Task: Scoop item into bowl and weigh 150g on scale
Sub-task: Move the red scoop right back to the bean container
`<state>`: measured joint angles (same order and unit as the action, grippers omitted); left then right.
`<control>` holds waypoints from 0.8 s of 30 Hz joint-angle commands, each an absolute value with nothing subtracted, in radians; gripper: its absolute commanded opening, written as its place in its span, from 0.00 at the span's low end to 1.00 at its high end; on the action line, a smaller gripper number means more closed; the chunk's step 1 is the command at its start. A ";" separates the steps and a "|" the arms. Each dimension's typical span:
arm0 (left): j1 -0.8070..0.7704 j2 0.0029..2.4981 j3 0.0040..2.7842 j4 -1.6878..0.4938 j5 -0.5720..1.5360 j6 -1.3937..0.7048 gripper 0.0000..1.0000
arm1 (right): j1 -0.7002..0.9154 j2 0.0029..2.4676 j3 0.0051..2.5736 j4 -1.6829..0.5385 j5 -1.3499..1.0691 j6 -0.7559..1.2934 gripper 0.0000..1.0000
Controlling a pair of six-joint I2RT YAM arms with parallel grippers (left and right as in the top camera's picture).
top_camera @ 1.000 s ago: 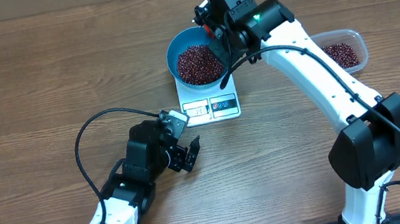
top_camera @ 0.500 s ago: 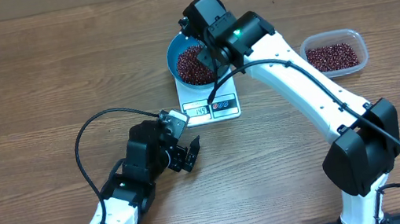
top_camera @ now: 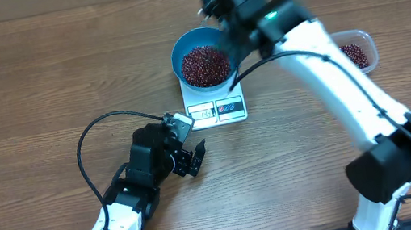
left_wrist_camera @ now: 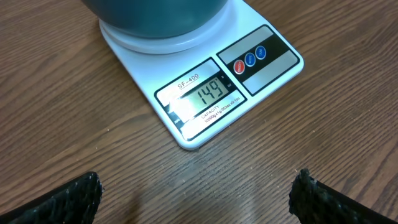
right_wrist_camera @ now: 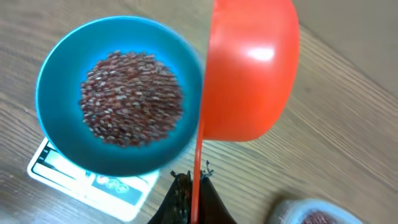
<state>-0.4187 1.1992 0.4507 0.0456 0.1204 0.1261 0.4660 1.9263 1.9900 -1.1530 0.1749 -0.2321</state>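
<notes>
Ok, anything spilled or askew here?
Nothing stands out. The beans lie inside the bowl, which sits on the scale; no strays show on the table. The scoop is tilted by the bowl's rim.

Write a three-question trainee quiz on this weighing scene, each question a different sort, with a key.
1. True or false: the teal bowl stands on the scale.
2. The display reads: A) 120 B) 149 C) 205.
3. Fill in: the right end effector is shut on the handle of an orange ____.

Key: 1 true; 2 B; 3 scoop.
</notes>
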 commanded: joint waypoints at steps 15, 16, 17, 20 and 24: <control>-0.419 1.206 0.450 0.049 0.124 0.112 1.00 | -0.035 1.862 2.060 -1.460 -0.004 -0.183 0.04; -0.419 1.206 0.450 0.049 0.124 0.112 1.00 | -0.054 1.863 2.035 -1.453 -0.004 -0.183 0.04; -0.419 1.206 0.450 0.049 0.124 0.112 1.00 | -0.075 1.863 2.003 -1.443 -0.007 -0.183 0.04; -0.419 1.206 0.450 0.049 0.124 0.112 1.00 | -0.115 1.864 1.913 -1.395 -0.014 -0.183 0.04; -0.419 1.206 0.450 0.049 0.124 0.112 0.99 | -0.143 1.865 1.795 -1.311 -0.018 -0.183 0.04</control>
